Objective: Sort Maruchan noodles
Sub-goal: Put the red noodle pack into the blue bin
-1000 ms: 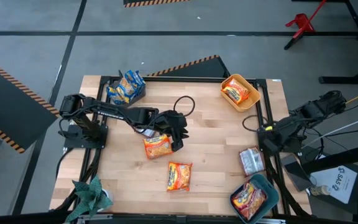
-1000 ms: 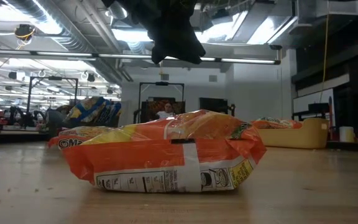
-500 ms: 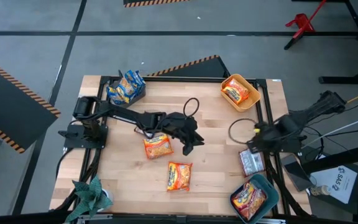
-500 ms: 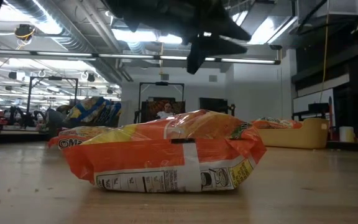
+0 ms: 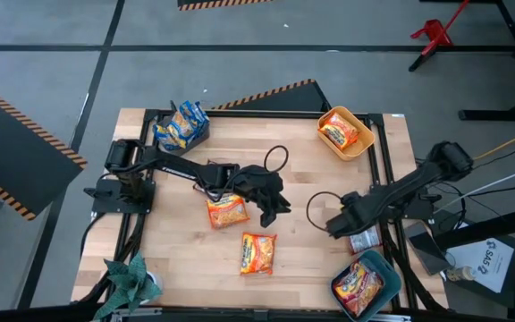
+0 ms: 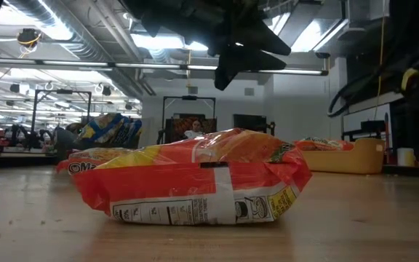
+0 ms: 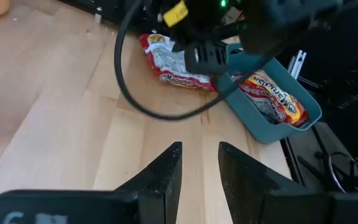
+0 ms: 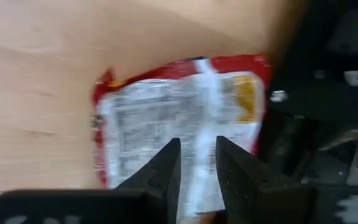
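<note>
**Both end effectors empty over the tabletop**

We see the left end effector (image 5: 274, 213) hovering mid-tabletop (image 5: 302, 179), fingers slightly apart, just beside an orange ramen packet (image 5: 227, 210); a second orange packet (image 5: 257, 252) lies nearer the front edge. The right end effector (image 5: 335, 224) hangs beside the silver-and-red packet (image 8: 179, 137), fingers narrowly apart, gripping nothing. Blue packets (image 5: 180, 125) fill the far-left bin; the yellow bin (image 5: 365, 143) and teal bin (image 5: 390, 273) each hold a packet.

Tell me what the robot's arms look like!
Both arms are dark, nearly black, built of jointed segments with looping black cables. Each ends in a pincer, left pincer and right pincer, with two flat dark fingers. The right arm carries a small yellow tag.
</note>
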Motion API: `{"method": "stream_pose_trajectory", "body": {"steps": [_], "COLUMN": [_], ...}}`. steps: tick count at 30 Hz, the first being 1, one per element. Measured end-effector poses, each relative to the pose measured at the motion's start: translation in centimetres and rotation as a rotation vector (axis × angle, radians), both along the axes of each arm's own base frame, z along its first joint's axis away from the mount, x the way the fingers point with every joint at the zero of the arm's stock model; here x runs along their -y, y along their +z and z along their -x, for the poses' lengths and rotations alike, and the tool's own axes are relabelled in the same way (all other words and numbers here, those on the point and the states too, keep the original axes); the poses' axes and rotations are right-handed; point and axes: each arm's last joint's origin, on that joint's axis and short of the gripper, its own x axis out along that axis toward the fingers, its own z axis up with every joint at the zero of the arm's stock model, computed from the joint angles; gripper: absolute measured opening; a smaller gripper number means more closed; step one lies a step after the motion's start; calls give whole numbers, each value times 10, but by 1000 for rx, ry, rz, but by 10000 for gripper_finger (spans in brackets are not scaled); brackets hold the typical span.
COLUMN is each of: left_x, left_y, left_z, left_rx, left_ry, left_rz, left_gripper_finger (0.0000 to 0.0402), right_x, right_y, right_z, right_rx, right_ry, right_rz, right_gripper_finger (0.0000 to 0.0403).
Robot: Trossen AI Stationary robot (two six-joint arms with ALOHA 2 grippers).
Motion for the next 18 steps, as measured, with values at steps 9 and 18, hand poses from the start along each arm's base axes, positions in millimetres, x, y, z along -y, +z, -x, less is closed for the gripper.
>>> {"method": "stream_pose_trajectory", "body": {"steps": [9,18], "left_x": [5,23], "left_y": [-1,0], "left_z": [2,10], "left_rx": [-29,-98], "left_ry": [-64,-183], "left_rz": [57,117], "left_gripper_finger": [100,100], "right_x": [-8,-9], "right_y": [-17,-14], "right_z": [-21,-63], "right_rx": [143,590], "right_ry": [9,25], "right_rz": [18,26], "right_gripper_finger": [87,87]}}
